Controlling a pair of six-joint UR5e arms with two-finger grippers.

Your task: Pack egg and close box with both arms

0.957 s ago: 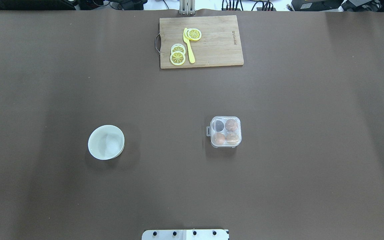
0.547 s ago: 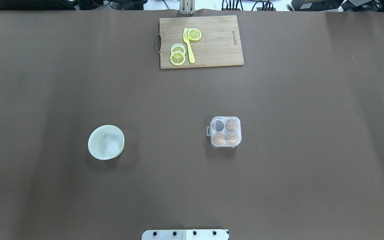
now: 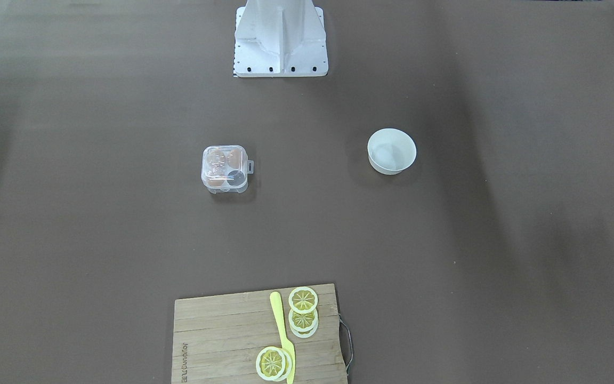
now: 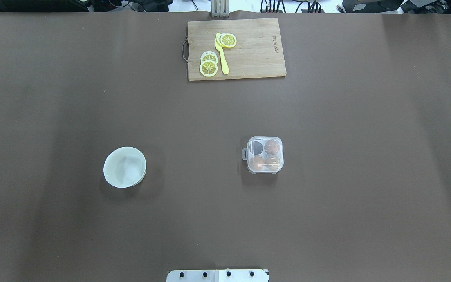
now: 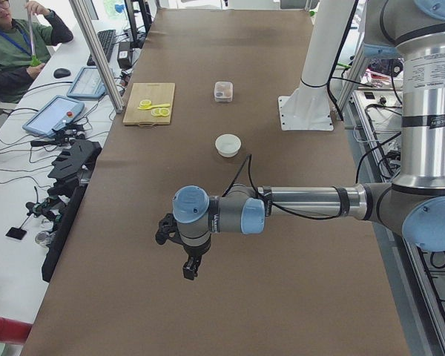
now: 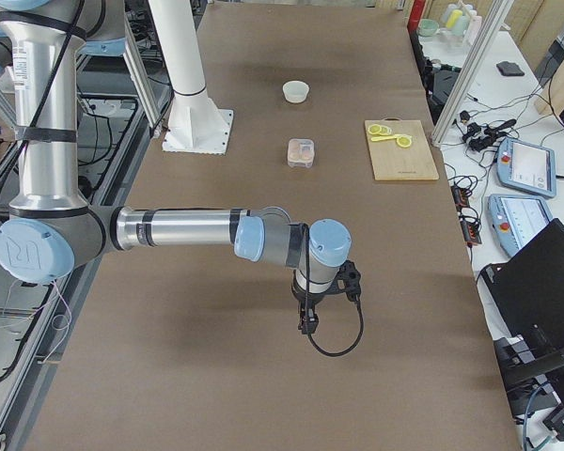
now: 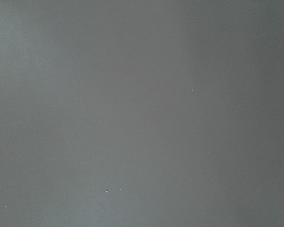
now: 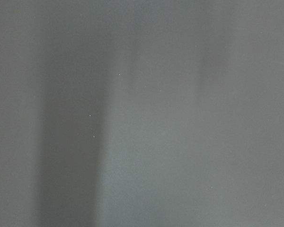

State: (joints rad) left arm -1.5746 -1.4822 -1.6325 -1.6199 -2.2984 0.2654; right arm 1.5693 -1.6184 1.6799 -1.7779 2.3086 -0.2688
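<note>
Brown table is filling both wrist views, with nothing else in them. I am holding my left pincer and right pincer over the table's two ends, well apart from everything. Only the side views are showing them, so I cannot tell whether they are wide or narrow.

Farther out, the bowl is sitting empty. The box is lying with its lid seemingly down and its tab sticking out. Three brown eggs are resting in it; the egg is, I am guessing, one of them. The fourth cell is showing dark. Beyond, the board is lying untouched.

I am judging packing and closing done, though I cannot tell whether the latch is snapped.
</note>
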